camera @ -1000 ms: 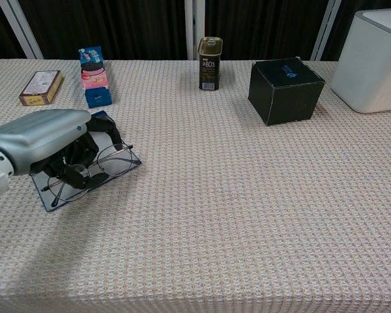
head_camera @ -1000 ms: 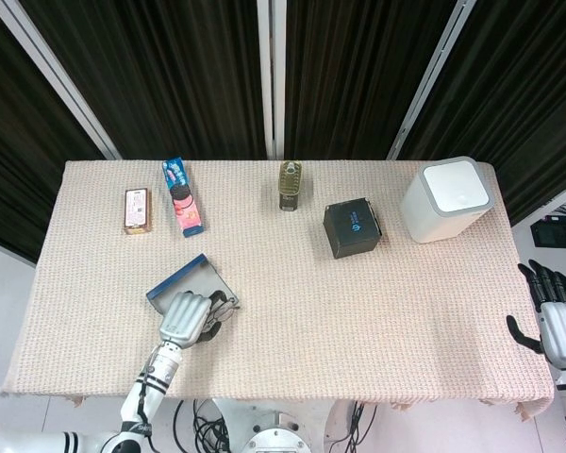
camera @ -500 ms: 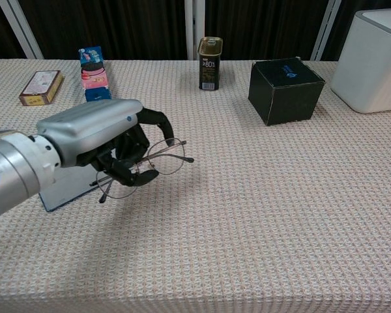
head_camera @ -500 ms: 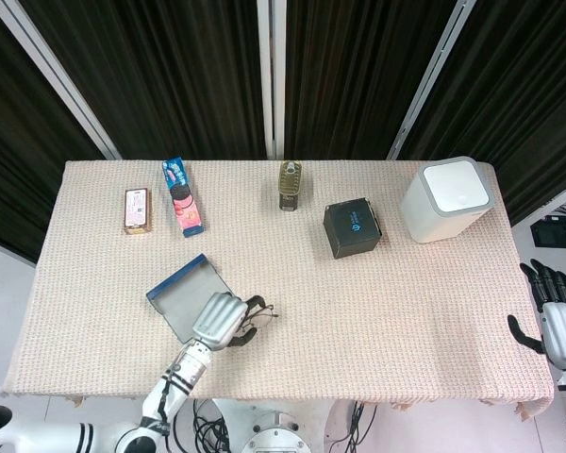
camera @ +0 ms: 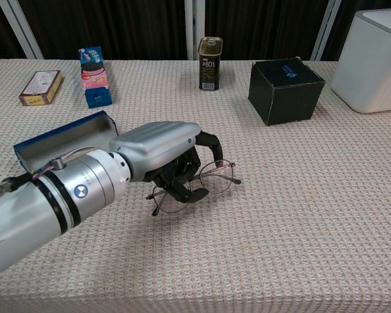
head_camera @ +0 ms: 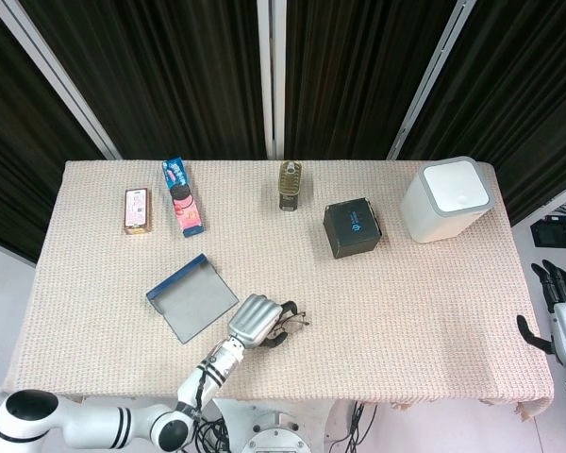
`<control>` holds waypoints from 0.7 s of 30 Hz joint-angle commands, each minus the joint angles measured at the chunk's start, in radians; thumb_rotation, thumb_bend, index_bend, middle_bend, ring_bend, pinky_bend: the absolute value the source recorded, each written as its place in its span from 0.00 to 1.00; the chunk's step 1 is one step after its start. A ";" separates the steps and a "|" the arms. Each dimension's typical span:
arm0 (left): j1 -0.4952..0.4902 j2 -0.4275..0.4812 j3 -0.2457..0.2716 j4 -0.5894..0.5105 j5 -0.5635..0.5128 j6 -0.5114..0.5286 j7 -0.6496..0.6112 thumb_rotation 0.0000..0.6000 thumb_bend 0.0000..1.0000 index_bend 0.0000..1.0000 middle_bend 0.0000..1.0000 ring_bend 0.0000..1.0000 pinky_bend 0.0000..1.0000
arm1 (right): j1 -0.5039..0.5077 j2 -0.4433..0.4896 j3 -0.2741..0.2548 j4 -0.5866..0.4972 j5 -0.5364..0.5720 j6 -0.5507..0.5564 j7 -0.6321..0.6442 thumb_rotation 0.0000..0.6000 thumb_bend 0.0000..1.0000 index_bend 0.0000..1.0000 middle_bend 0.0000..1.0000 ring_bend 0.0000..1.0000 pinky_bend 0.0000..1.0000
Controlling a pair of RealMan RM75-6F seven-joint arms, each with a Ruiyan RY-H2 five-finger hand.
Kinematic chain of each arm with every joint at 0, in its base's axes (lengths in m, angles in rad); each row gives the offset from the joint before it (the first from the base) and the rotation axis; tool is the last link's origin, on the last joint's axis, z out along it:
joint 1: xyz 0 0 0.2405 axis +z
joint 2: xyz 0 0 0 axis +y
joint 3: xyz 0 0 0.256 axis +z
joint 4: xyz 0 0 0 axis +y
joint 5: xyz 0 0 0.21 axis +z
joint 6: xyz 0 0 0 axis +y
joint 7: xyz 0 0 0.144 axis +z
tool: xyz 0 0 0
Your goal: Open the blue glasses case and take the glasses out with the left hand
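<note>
From the head view, the left hand (head_camera: 257, 321) is now sitting near the front edge of the table with the woven beige cloth (head_camera: 434, 302), about halfway along it. A second ago it was over the open blue glasses case (head_camera: 191, 299). Now it is off to the right of the case, and the thin wire-frame glasses (head_camera: 291, 321) are going along with it. The case is lying open and empty nearer the front left corner, so the glasses are out and the job looks almost finished. The fingers are curling in around the glasses, and only a bit of frame is poking out on the right side. The right hand (head_camera: 561, 316) is hanging past the right edge of the table, with its fingers spread and nothing in them.

From the chest view, the left hand (camera: 163, 153) is filling the left side of the picture. Its dark fingers (camera: 208, 145) are bending down and pinching the glasses (camera: 205, 186) by the frame. The round lenses are sticking out to the right, low over the cloth. I cannot tell if they are touching it. The blue glasses case (camera: 65, 138) is lying behind the arm, lid up, near the left edge. The right hand is not showing here.
</note>
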 commanded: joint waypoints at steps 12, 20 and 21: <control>-0.017 0.003 0.024 0.047 0.044 -0.040 -0.078 1.00 0.24 0.16 0.16 0.17 0.39 | -0.003 -0.002 0.001 0.007 -0.004 0.004 0.006 1.00 0.32 0.00 0.00 0.00 0.00; -0.003 0.040 0.012 -0.005 0.101 0.025 -0.096 1.00 0.21 0.13 0.13 0.10 0.29 | -0.004 0.003 0.004 0.000 -0.002 0.006 0.005 1.00 0.32 0.00 0.00 0.00 0.00; 0.003 0.058 0.009 -0.028 0.114 0.046 -0.089 1.00 0.21 0.14 0.13 0.09 0.29 | -0.005 0.004 0.004 0.000 -0.002 0.007 0.005 1.00 0.32 0.00 0.00 0.00 0.00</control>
